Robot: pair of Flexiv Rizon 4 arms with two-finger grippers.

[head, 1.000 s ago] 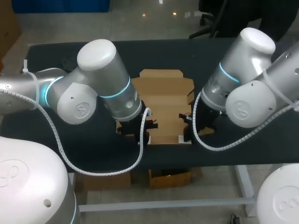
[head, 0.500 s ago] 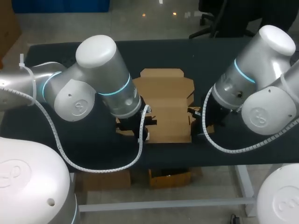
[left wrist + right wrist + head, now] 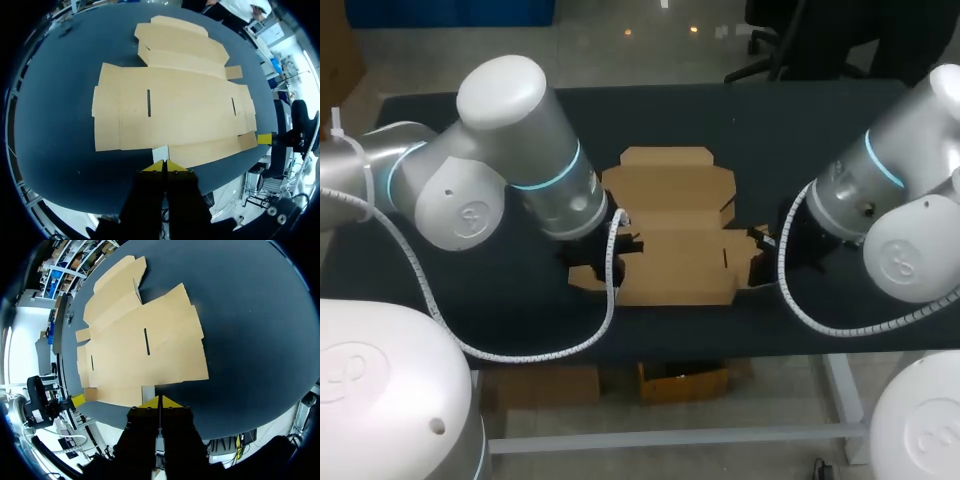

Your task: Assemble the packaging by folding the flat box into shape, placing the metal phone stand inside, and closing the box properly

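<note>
As it lies on the table, the flat box is unfolded.

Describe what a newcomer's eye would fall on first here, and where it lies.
A flat, unfolded cardboard box lies in the middle of the dark table. Two bulky silver arms flank it: the left arm and the right arm. The left gripper and right gripper, yellow tips pressed together, sit by the box's edges.
</note>
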